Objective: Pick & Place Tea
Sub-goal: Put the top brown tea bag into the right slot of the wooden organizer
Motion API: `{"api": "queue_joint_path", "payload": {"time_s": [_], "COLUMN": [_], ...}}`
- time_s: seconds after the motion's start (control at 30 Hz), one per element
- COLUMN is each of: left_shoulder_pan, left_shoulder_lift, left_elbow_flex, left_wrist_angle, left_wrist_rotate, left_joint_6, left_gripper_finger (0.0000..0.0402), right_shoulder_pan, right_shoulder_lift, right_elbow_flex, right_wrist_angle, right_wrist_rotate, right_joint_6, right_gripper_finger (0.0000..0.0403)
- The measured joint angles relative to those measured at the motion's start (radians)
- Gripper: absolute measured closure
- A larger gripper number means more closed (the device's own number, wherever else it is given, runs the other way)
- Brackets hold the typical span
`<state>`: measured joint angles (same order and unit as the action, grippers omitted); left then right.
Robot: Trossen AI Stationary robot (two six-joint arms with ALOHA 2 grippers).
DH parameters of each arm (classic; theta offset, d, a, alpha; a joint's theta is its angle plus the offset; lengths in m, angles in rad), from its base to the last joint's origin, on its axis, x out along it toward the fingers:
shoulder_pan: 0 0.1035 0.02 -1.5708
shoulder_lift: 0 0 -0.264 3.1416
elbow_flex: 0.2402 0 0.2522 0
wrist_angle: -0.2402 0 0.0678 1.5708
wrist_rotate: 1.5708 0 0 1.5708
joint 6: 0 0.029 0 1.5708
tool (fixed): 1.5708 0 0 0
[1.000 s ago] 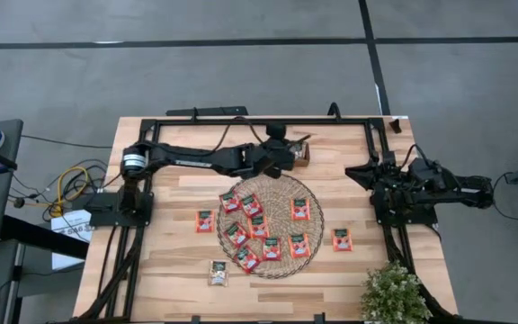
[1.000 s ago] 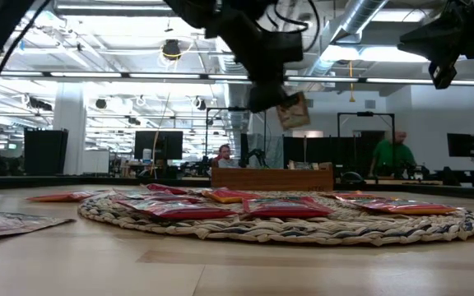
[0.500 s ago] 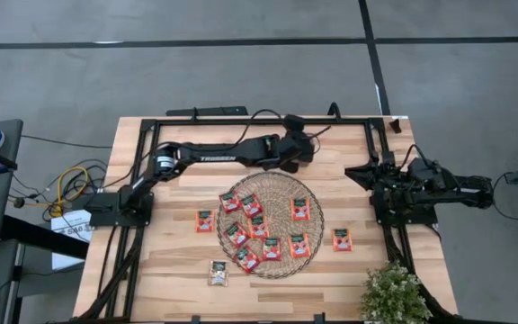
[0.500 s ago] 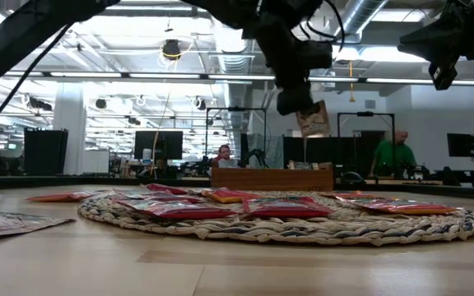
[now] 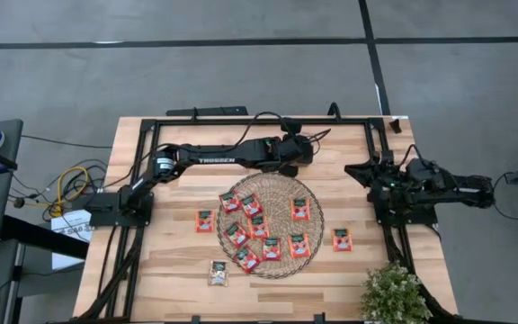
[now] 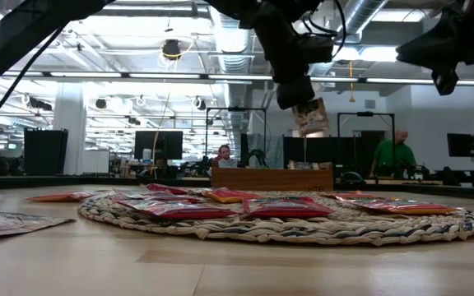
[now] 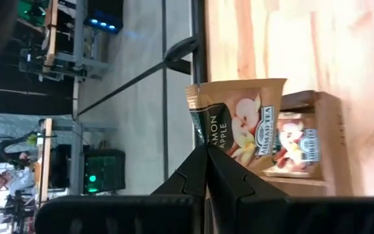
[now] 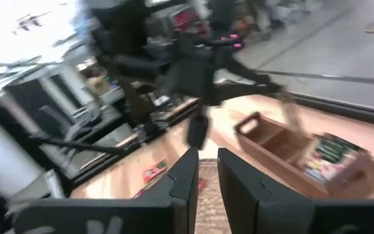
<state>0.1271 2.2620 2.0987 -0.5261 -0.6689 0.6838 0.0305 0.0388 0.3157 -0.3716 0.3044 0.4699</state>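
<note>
One pale brown square tea sachet (image 7: 242, 123) is clamped in the left end effector (image 7: 206, 148), hung above the brown wooden tray (image 7: 320, 140) near the bench's (image 5: 178, 279) far edge. Red-orange sachets (image 5: 263, 225) are spread over the round woven mat (image 5: 316, 214) mid-bench. The right end effector (image 8: 205, 170) is held slightly apart, empty, by the right edge.

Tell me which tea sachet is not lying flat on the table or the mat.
The brown apple sachet pinched in the left gripper. It hangs in the air above the wooden tray; the red sachets lie flat around the woven mat.
</note>
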Motion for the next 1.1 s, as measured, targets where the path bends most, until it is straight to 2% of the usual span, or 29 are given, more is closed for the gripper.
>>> {"api": "queue_joint_path", "payload": {"time_s": [0.17,0.37,0.5,0.63,0.87,1.1], "left_shoulder_pan": [-0.012,-0.012,-0.021,-0.030,-0.041,-0.044], "left_shoulder_lift": [0.000,0.000,0.000,0.000,-0.010,-0.026], "left_elbow_flex": [0.000,0.000,0.000,0.000,-0.001,0.006], "left_wrist_angle": [-0.018,-0.022,-0.022,-0.022,-0.030,-0.046], "left_wrist_rotate": [0.002,-0.002,-0.004,-0.005,-0.002,-0.004], "left_joint_6": [-0.001,-0.001,-0.001,0.000,0.003,-0.001], "left_gripper_finger": [0.0401,0.0401,0.0401,0.0401,0.0401,0.0401], "right_shoulder_pan": [-0.008,-0.057,-0.105,-0.167,-0.296,-0.402], "right_shoulder_lift": [0.096,0.225,0.289,0.337,0.447,0.599], "right_elbow_flex": [0.000,-0.001,0.000,0.000,0.000,0.001], "right_wrist_angle": [-0.007,0.085,0.139,0.161,0.259,0.409], "right_wrist_rotate": [0.026,0.008,0.000,-0.025,-0.114,-0.226], "right_joint_6": [0.002,-0.029,-0.059,-0.083,-0.164,-0.185], "right_gripper_finger": [0.0351,0.0343,0.0312,0.0261,0.0183,0.0164]}}
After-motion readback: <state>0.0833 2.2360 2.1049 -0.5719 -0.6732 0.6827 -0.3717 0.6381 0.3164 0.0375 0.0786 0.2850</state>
